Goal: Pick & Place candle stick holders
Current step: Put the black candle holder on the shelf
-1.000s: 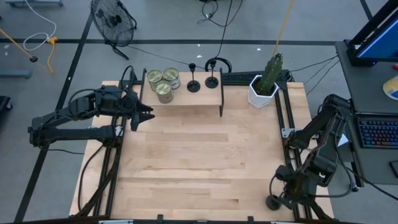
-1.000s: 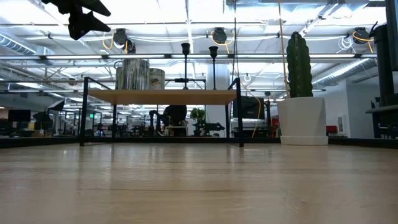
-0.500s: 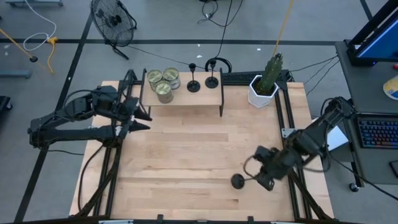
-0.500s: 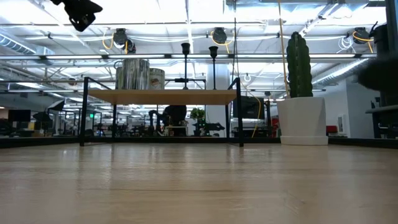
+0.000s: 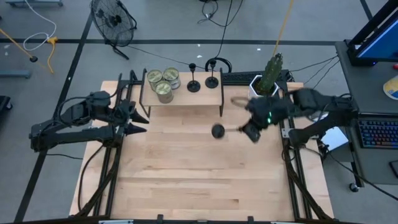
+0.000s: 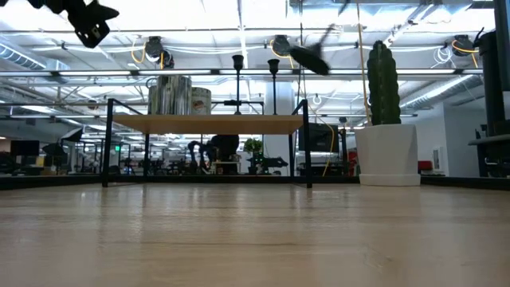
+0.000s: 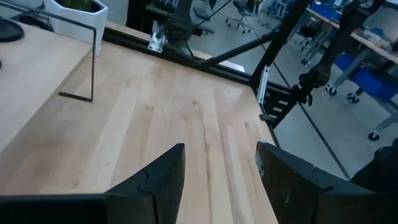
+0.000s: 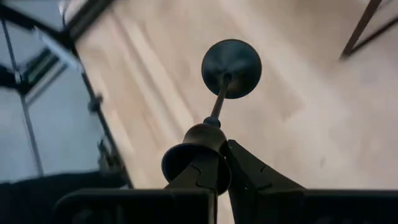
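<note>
While the left gripper (image 5: 140,116) hangs over the left edge of the surface (image 5: 186,174) in the high view, its fingers parted and holding nothing, the right gripper (image 5: 247,132) sits right of the frame's centre, clamped on a candlestick (image 5: 219,131) held sideways in the air, base pointing to the frame's left. Two more candlesticks (image 5: 194,82) (image 5: 212,78) stand upright on the small shelf (image 5: 186,96) at the upper middle, just right of three tin cans (image 5: 163,83). A cactus in a white pot (image 5: 263,84) stands at the upper right of the surface.

In the low view, the shelf (image 6: 207,123) spans the middle of the frame with the cans (image 6: 177,95) on its left part and the two upright candlesticks (image 6: 237,84) (image 6: 273,84) near its right part. The carried candlestick (image 6: 307,57) shows as a dark tilted blur above the shelf's right end, left of the cactus (image 6: 383,76). The left gripper (image 6: 89,22) is in the upper left corner.

In the left wrist view, two dark fingers (image 7: 165,180) stand apart at the frame's bottom over bare wood (image 7: 155,124), nothing between them.

In the right wrist view, the right gripper (image 8: 219,163) at the bottom centre is closed on the candlestick's cup (image 8: 196,152); the thin stem runs up the frame to the round base (image 8: 231,67), with the surface (image 8: 298,124) behind it.
</note>
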You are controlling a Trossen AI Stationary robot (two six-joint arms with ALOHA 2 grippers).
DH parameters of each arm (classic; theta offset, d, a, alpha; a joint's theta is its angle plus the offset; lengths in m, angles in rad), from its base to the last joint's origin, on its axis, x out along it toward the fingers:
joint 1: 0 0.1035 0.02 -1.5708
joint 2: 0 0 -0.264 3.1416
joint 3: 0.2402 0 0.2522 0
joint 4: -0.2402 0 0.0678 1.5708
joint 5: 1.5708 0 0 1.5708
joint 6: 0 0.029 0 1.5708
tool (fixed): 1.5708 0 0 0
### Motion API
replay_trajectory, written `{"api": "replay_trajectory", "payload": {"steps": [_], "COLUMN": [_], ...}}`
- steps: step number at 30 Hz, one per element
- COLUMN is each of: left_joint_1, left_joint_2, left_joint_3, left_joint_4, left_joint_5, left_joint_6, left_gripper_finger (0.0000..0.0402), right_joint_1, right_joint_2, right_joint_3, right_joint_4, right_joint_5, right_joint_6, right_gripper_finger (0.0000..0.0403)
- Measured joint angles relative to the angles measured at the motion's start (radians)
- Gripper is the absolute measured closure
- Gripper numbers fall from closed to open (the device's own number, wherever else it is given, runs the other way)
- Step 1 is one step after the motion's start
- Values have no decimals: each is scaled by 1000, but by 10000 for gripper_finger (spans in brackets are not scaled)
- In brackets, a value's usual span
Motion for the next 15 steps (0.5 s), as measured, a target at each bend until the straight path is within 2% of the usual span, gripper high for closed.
{"api": "replay_trajectory", "payload": {"steps": [5, 8, 15], "left_joint_1": [0, 0, 0], "left_joint_2": [14, 14, 14], "left_joint_3": [-1, -1, -1], "left_joint_4": [3, 3, 3], "left_joint_5": [6, 6, 6], "left_joint_6": [39, 40, 55], "left_gripper_finger": [197, 197, 197], "right_joint_1": [-159, -250, -373], "right_joint_2": [75, 143, 320], "right_joint_3": [134, 215, 430], "right_joint_4": [-36, -86, -194], "right_joint_5": [-13, -100, -170], "right_joint_6": [-136, -184, -321], "right_gripper_finger": [398, 398, 398]}}
